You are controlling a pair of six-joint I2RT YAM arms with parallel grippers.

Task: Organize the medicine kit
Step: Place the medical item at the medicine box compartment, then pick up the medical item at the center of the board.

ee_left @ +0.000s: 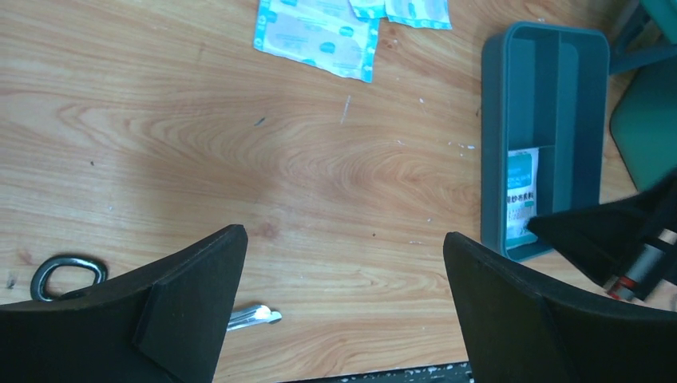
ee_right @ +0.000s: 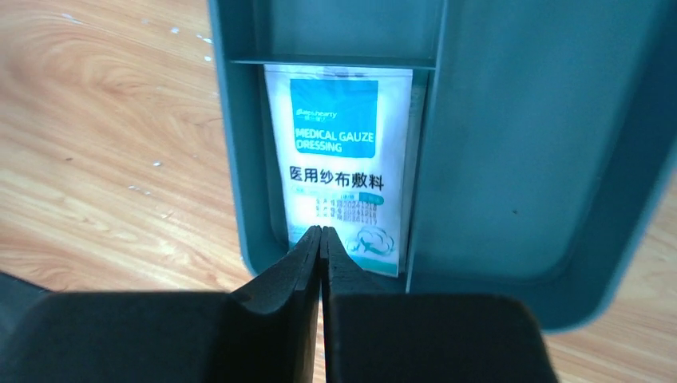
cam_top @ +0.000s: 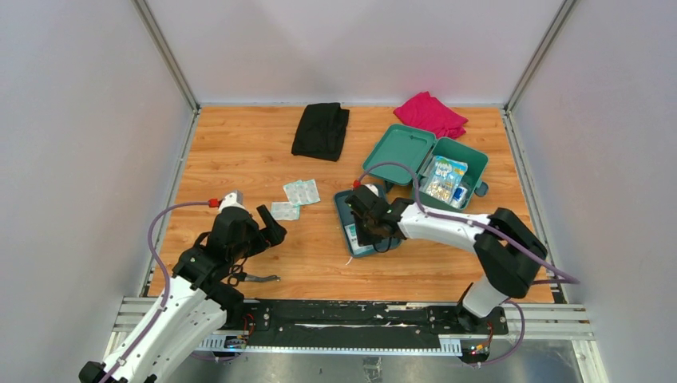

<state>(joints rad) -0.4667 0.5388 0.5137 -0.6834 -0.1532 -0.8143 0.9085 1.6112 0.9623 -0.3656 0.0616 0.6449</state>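
top external view: medicine kit (cam_top: 461,163) at far right of tabletop (cam_top: 239,152), lid (cam_top: 399,148) swung open to the left, small packets inside the box. inner tray (cam_top: 355,235) out of the kit, lying on the tabletop near-left of the open lid. right jaws closed, lowered over the tray's near end.

right wrist view: black fingertips (ee_right: 307,247) pressed flat together, tips at the near edge of a white gauze packet (ee_right: 343,152) that lies flat in the tray's narrow compartment; cannot tell whether any of the packet is pinched between them.

left jaws spread wide, hovering over bare wood at near left, gripping nothing.

left wrist view: plaster packets (ee_left: 315,36) farther out on the wood, well apart from the tray. metal tool (cam_top: 259,278) with a ring handle lying near the left arm. top external view: black cloth (cam_top: 321,130) folded at far centre, pink cloth (cam_top: 431,113) at far right, just behind the kit.
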